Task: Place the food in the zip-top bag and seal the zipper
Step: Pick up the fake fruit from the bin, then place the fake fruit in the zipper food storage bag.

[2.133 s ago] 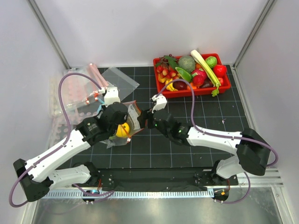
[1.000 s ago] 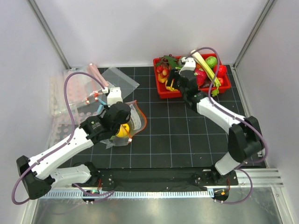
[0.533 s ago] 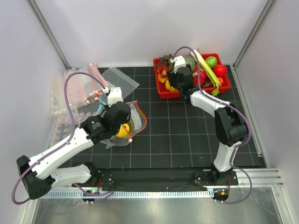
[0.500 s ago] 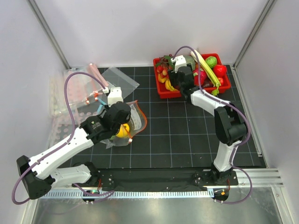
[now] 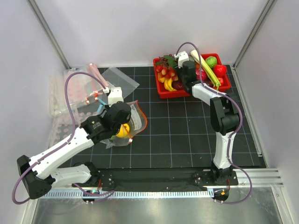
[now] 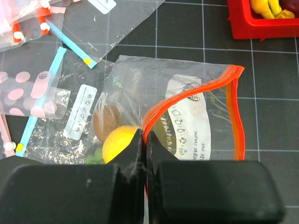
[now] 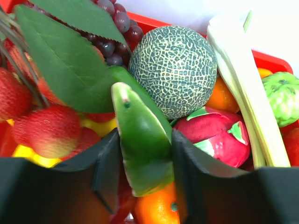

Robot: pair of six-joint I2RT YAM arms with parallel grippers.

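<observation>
The zipper point(image 6: 233, 112) is pinched in the closed left claw point(image 6: 144, 140). The seemingly slick, rigid watermelon wedge point(image 7: 140, 116) is straddled across its rind by the right claw point(image 7: 145, 140); whether it is gripped cannot be told.

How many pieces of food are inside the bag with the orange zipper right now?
3 show in the bag: a yellow fruit by the mouth, a brownish piece beside it, and a green bit next to the left pincer. More may be hidden under it.
</observation>
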